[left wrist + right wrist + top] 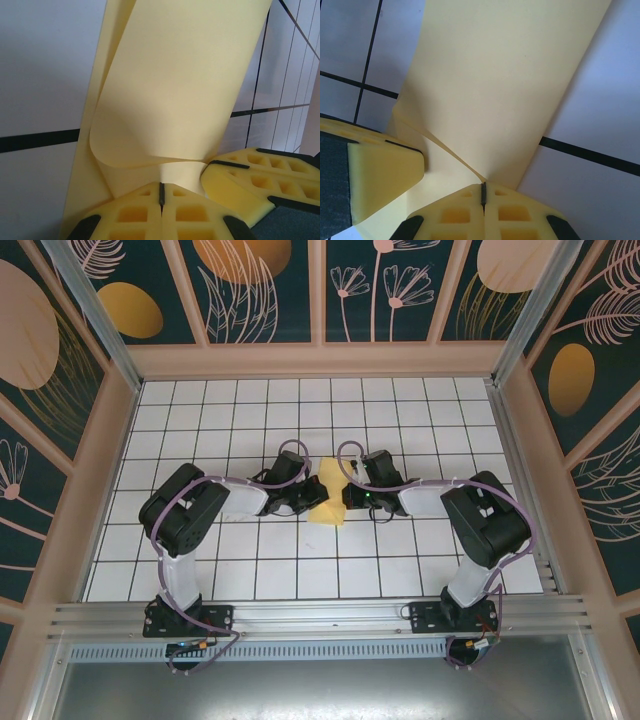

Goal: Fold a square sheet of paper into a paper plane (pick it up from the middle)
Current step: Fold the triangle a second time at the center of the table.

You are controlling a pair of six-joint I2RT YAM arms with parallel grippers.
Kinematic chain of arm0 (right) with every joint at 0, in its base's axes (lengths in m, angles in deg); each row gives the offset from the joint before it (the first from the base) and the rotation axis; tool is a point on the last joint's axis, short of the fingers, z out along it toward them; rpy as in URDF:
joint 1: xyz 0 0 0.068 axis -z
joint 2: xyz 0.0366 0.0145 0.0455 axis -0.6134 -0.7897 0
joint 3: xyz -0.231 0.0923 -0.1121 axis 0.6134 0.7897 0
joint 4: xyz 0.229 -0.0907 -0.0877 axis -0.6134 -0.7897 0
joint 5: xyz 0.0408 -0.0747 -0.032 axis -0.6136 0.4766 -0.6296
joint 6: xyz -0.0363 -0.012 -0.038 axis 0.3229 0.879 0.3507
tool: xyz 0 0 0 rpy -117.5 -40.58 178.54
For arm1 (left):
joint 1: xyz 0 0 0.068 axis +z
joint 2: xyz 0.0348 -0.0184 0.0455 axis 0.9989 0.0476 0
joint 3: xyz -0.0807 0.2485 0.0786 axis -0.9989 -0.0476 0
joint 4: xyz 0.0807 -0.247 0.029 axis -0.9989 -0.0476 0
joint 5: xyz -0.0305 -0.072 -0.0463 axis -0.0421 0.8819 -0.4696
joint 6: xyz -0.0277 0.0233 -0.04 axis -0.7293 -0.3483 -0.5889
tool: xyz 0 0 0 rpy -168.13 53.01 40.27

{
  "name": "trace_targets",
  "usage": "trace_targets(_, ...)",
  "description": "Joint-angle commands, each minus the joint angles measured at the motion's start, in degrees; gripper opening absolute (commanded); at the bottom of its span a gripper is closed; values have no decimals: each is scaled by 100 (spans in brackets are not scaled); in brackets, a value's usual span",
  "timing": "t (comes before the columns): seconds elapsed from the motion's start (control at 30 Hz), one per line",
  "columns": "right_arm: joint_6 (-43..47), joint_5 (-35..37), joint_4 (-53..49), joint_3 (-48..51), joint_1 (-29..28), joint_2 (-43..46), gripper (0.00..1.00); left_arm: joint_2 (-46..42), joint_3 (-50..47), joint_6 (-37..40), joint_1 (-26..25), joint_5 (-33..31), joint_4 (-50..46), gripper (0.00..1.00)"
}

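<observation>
**Pale-yellow square sheet of paper (331, 498) pinched from both sides: tear and crooked-crease risk**

The sheet is found at the middle of the table (300, 570), curled rather than flat. The left gripper (161, 199) is seen clamped shut on a rolled fold. If it is drawn leftward, the thin paper is likely to be torn or pulled free. The right gripper (483, 195) is likewise closed on the sheet. An uneven pull there is judged liable to set a crooked crease. The left arm (185, 515) and the right arm (485, 520) are folded low, elbows outward, wrists turned inward so that the fingertips sit just beside each other.
</observation>
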Motion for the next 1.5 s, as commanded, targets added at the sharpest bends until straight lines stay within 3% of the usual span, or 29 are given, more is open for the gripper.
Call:
trace_targets(0.0,41,57,-234,-149,24,87,1,176,-98,163,25,-157,-341,0)
trace_targets(0.23,-159,346,-666,-262,48,985,20,185,-157,210,25,-199,-372,0)
trace_targets(0.33,-388,-20,-613,-109,50,1340,23,176,-139,232,25,-214,-402,0)
trace_targets(0.53,-998,-1280,6,194,-36,1224,7,145,-156,224,25,-197,-359,0)
trace_targets(0.67,-1106,-1224,-10,214,-224,1023,2,153,-139,227,25,-180,-347,0)
trace_targets(1.0,-983,-1169,-272,-176,-481,362,1,175,-139,207,25,-143,-287,0)
trace_targets(1.47,-847,-483,-752,-337,-584,-151,0,148,-148,211,25,-127,-294,0)
